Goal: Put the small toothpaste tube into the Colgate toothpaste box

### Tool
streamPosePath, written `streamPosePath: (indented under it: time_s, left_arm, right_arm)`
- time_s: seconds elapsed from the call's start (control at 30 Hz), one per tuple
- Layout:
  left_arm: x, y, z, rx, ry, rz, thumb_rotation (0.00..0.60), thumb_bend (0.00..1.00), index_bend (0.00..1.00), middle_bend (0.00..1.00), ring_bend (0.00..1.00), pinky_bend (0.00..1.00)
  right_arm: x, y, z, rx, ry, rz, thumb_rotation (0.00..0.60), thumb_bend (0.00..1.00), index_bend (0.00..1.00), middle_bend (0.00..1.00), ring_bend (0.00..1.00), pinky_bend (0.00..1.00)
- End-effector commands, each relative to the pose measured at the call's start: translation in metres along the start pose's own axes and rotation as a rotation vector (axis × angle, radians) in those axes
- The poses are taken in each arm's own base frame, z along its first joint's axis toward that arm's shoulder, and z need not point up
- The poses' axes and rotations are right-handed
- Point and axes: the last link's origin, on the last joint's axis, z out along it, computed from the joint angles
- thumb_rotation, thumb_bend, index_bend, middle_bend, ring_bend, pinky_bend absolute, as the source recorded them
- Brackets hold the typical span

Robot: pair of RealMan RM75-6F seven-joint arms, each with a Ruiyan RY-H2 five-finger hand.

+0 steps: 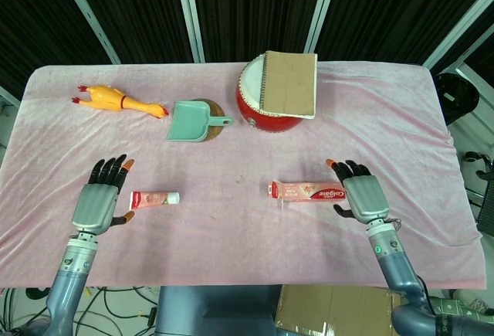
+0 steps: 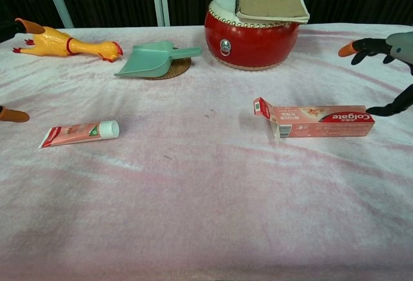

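The small pink toothpaste tube (image 1: 154,198) (image 2: 80,132) with a white cap lies on the pink cloth at front left. My left hand (image 1: 100,200) hovers just left of it, fingers spread, holding nothing. The red Colgate box (image 1: 307,191) (image 2: 316,120) lies on its side at front right, its flap open at the left end. My right hand (image 1: 360,196) (image 2: 387,68) sits at the box's right end, fingers apart and empty, thumb close to the box.
A yellow rubber chicken (image 1: 117,100), a green dustpan (image 1: 193,120) on a brown mat, and a red drum (image 1: 266,104) with a notebook (image 1: 289,83) on top stand at the back. The table's front edge runs just below both hands.
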Motion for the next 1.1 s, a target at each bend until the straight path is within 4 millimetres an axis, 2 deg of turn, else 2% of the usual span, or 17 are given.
streamPosePath:
  time_s: [0.03, 0.57, 0.7, 0.97, 1.1]
  left_arm:
    - [0.001, -0.002, 0.002, 0.009, 0.005, -0.005, 0.600, 0.00, 0.00, 0.00, 0.00, 0.00]
    - [0.005, -0.010, 0.008, 0.042, 0.016, -0.010, 0.600, 0.00, 0.00, 0.00, 0.00, 0.00]
    - [0.004, -0.011, 0.009, 0.049, 0.013, -0.012, 0.600, 0.00, 0.00, 0.00, 0.00, 0.00]
    - [0.003, -0.012, 0.010, 0.053, 0.012, -0.011, 0.600, 0.00, 0.00, 0.00, 0.00, 0.00]
    - [0.003, -0.013, 0.010, 0.057, 0.012, -0.012, 0.600, 0.00, 0.00, 0.00, 0.00, 0.00]
  right_arm:
    - [-0.008, -0.003, 0.018, -0.017, -0.033, -0.007, 0.600, 0.17, 0.15, 0.18, 0.13, 0.20]
    - [-0.037, -0.018, 0.042, -0.034, -0.156, -0.016, 0.600, 0.17, 0.17, 0.18, 0.15, 0.20]
    - [-0.040, -0.019, 0.046, -0.038, -0.157, -0.012, 0.600, 0.17, 0.24, 0.25, 0.21, 0.20]
    - [-0.046, -0.019, 0.049, -0.040, -0.161, -0.010, 0.600, 0.18, 0.32, 0.29, 0.24, 0.20]
    - [-0.049, -0.020, 0.050, -0.038, -0.161, -0.012, 0.600, 0.21, 0.34, 0.32, 0.28, 0.25]
